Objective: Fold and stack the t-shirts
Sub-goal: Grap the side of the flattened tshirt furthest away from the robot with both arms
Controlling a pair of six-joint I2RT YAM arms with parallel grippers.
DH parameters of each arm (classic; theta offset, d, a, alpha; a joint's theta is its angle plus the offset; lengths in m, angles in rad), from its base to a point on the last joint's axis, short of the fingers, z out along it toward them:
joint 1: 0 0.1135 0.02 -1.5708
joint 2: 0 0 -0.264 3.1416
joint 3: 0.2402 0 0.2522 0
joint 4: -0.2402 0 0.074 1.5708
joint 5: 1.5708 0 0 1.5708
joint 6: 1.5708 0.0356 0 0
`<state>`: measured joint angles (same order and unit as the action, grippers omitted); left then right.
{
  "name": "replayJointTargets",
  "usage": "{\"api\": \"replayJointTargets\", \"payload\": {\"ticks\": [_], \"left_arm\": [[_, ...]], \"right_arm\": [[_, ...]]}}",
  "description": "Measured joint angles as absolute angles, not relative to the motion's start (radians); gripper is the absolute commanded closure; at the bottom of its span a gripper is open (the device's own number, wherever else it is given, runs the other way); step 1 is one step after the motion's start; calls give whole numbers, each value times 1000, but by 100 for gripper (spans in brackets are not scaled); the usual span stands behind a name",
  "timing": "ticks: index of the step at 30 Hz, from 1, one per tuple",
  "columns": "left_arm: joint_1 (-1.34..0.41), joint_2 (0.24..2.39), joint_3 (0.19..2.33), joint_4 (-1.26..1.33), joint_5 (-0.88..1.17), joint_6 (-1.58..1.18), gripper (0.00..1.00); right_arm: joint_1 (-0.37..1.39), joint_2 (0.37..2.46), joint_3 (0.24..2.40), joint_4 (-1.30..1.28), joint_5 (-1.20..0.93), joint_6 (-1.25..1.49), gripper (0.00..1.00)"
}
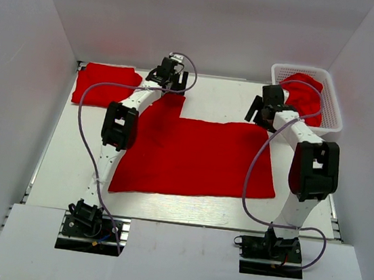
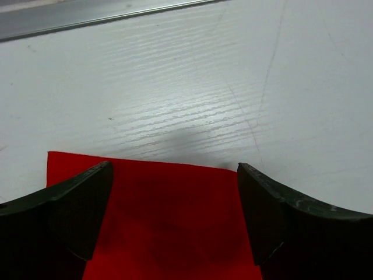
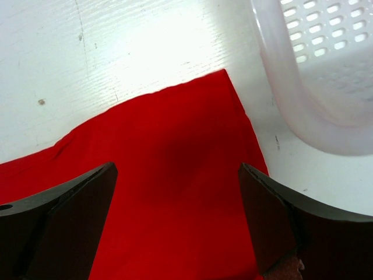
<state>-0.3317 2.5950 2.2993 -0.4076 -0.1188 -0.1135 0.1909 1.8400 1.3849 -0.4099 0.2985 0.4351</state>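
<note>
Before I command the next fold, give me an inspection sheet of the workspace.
Surface: white wood-grain table, faint specks.
Job's things: one red soft-fabric t-shirt spread flat mid-table; one folded red t-shirt far left; crumpled red shirts in white plastic mesh basket far right.
Clutter: nothing seen.
Grippers: left gripper open over spread shirt's far-left corner; right gripper open over its far-right corner.
Cables: purple cables loop loosely beside both arms.
Surroundings: white enclosure walls.

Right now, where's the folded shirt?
In the top view, the folded shirt lies at the far left corner of the table, just left of the left gripper and beyond the spread shirt.
</note>
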Motion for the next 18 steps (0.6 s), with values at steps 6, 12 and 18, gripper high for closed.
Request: {"api": "replayJointTargets", "payload": {"ticks": [6,12,18], "left_arm": [[-344,2595,2261,-389,-34,14,4],[-355,2595,2240,-387,30,71,8],[-362,2595,2233,-383,33,85,26]], "right_arm": [[191,1917,1458,-409,277,435,10],[191,1944,1497,-409,262,433,10],[191,1944,1502,-409,261,432,10]]}}
